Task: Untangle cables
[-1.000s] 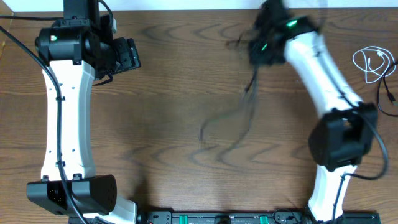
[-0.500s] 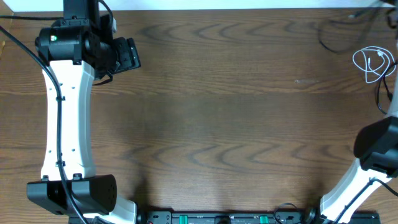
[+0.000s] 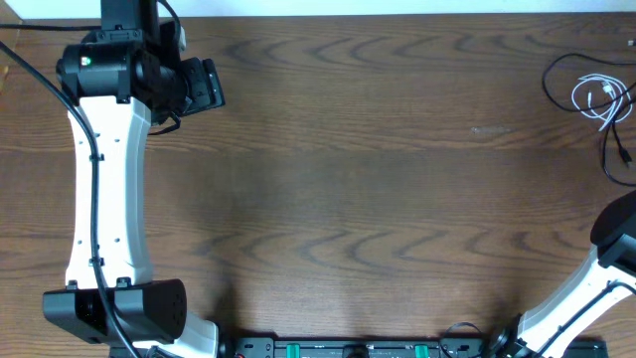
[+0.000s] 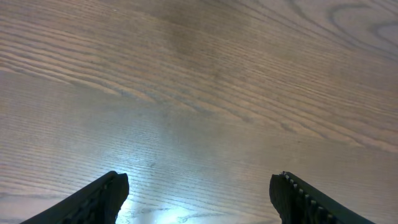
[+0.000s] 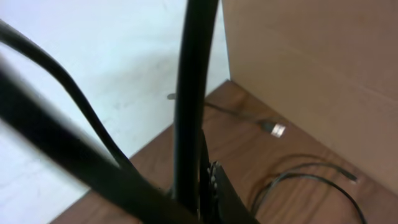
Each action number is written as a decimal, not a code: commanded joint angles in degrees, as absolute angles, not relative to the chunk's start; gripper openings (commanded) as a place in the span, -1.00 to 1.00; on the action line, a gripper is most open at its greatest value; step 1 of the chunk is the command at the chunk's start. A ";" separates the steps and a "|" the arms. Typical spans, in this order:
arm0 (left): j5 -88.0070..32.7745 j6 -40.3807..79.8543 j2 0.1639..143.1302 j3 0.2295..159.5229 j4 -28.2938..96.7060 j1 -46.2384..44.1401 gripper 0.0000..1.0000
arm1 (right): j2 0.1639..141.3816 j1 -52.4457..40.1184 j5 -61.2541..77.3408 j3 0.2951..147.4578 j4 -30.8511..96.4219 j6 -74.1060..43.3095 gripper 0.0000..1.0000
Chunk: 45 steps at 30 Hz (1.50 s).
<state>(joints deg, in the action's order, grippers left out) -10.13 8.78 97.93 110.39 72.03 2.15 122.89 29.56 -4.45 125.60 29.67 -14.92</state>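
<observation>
I find the cables gathered at the table's (image 3: pixel 348 179) far right, around two to three o'clock in the overhead view: a white cable (image 3: pixel 599 97) lies in a small loose coil, a thin black cable (image 3: pixel 564 68) arcs just beside it on the nine o'clock side, and another black cable (image 3: pixel 616 149) trails toward four o'clock past the frame edge. The white coil has a black strand lying right across it, so I judge the separation unfinished; what I cannot confirm is whether the black strands are free of one another, since they run off the edge. Spreading them out probably remains. The left gripper (image 4: pixel 199 193) hovers over bare wood at the eleven o'clock corner, jaws standing wide with nothing between them. The right gripper is out of the overhead view, only its arm's lower links (image 3: pixel 596 278) showing at four o'clock; its wrist view is crowded by dark blurred strands close to the lens, and I cannot separate fingers from cord there. I take its jaws as closed, though whether a cable is pinched I cannot tell. That view does show a small plug end (image 5: pixel 274 129) lying on the wood and a thin black loop (image 5: pixel 311 177) near the table corner.
</observation>
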 commanded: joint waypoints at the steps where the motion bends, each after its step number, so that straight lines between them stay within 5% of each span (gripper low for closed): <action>1: -9.58 8.69 98.06 110.85 72.20 2.28 0.54 | 124.14 29.15 -3.92 125.80 28.29 -15.81 0.25; 3: -9.58 8.67 98.06 110.85 72.20 2.28 0.54 | 124.14 29.04 -3.88 125.82 29.98 -15.84 0.99; 11: -9.58 8.67 98.06 110.85 72.18 2.28 0.54 | 119.33 27.88 -1.19 125.91 39.86 -15.77 0.99; 20: -9.58 8.67 98.06 110.85 73.17 2.28 0.63 | 106.98 19.20 22.85 125.89 59.55 -8.12 0.99; 23: -9.56 8.67 98.06 110.85 73.30 2.28 0.75 | 104.51 13.34 22.24 125.89 66.30 -5.98 0.98; 24: -9.58 8.67 98.06 110.85 73.30 2.28 0.96 | 104.14 11.84 21.87 125.89 67.72 -5.21 0.99; 32: -9.56 8.67 98.06 110.85 73.30 2.28 0.96 | 101.56 -4.45 10.63 125.89 77.01 -5.04 0.98; 45: -9.56 8.67 98.06 110.85 73.30 2.28 0.96 | 93.62 -6.48 12.80 125.89 84.86 -5.10 0.99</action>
